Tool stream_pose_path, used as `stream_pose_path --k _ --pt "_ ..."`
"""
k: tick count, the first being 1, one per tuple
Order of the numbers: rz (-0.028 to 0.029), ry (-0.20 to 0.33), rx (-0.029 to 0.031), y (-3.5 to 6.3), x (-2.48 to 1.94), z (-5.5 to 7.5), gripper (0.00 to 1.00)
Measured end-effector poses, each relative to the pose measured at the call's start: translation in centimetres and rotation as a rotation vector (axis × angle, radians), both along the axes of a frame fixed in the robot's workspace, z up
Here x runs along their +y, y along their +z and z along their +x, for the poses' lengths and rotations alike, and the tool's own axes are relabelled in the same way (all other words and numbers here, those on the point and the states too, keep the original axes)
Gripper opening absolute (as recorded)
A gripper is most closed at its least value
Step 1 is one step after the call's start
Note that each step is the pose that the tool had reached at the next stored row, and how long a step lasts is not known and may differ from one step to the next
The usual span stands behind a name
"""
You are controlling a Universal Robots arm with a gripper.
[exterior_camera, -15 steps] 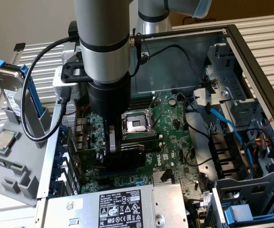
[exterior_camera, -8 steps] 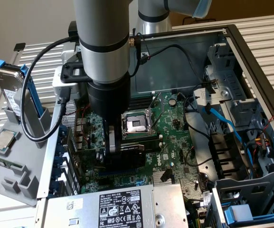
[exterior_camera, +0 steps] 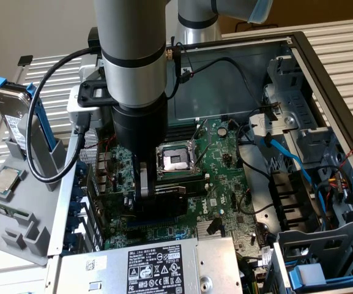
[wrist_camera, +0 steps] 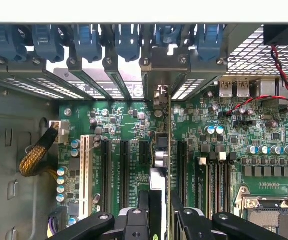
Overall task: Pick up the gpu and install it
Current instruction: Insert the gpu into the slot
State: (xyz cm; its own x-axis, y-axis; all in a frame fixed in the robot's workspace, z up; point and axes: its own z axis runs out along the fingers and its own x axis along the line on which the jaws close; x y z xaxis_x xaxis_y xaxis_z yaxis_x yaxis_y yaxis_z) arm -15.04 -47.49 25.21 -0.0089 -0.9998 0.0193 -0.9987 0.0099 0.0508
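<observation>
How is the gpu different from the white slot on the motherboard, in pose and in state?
1. The gpu stands on edge above the board; the white slot lies fixed on the motherboard.
2. The gpu is gripped by the gripper; the white slot is untouched.
3. The gpu's silver bracket end reaches the case's rear openings; the white slot stops short.

Both run parallel.

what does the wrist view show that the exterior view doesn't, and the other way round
Wrist view alone: the white slot and the braided cable. Exterior view alone: the arm, the drive and CPU on the grey stand, and the power supply. Both: the motherboard, the CPU socket and the gpu edge-on in the gripper.
</observation>
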Motion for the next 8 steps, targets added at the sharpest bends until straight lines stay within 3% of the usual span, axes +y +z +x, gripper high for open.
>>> stream_pose_path --k 8 --pt "-0.0002 0.0 0.0001 -0.01 0.0 0.0 0.27"
